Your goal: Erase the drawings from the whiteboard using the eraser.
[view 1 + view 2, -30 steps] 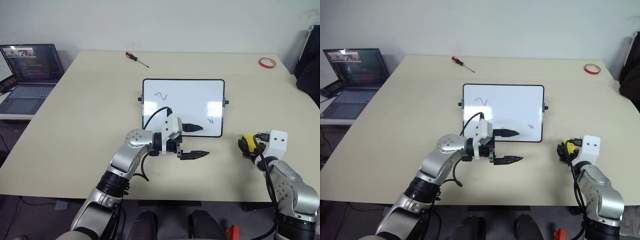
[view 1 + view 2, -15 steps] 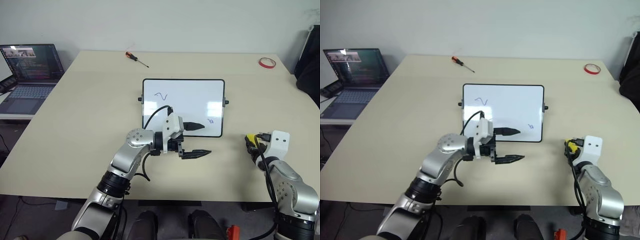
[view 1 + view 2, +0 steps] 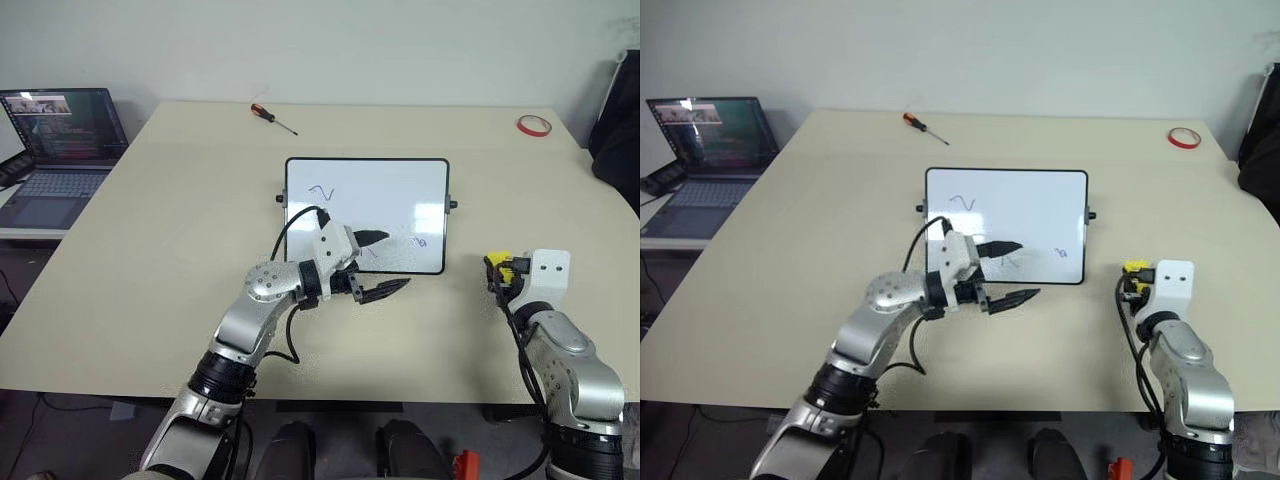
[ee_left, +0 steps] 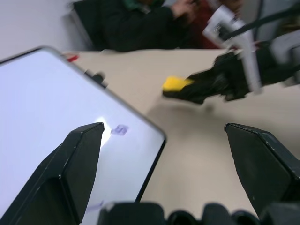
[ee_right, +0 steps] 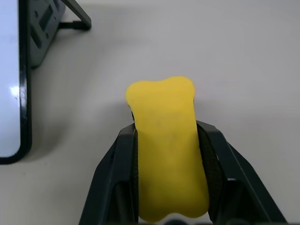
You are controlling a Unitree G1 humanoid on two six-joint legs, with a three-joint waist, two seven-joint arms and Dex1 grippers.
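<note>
Right gripper [image 5: 167, 154] clamped the yellow eraser [image 5: 167, 145] (held off the table [image 3: 180, 220]) beside the whiteboard [image 3: 366, 190], while the left gripper [image 3: 382, 263] gaped empty over the board's near edge.

I am in what looks like an office or a small lab room. I stand at a wide beige table [image 3: 150, 250] set against a plain pale wall [image 3: 350, 45]. An open laptop [image 3: 55, 150] with windows on its screen sits on a side desk, a screwdriver [image 3: 273, 116] and a red tape ring [image 3: 533, 125] lie on the table, and a seated person [image 4: 140, 23] is nearby.
</note>
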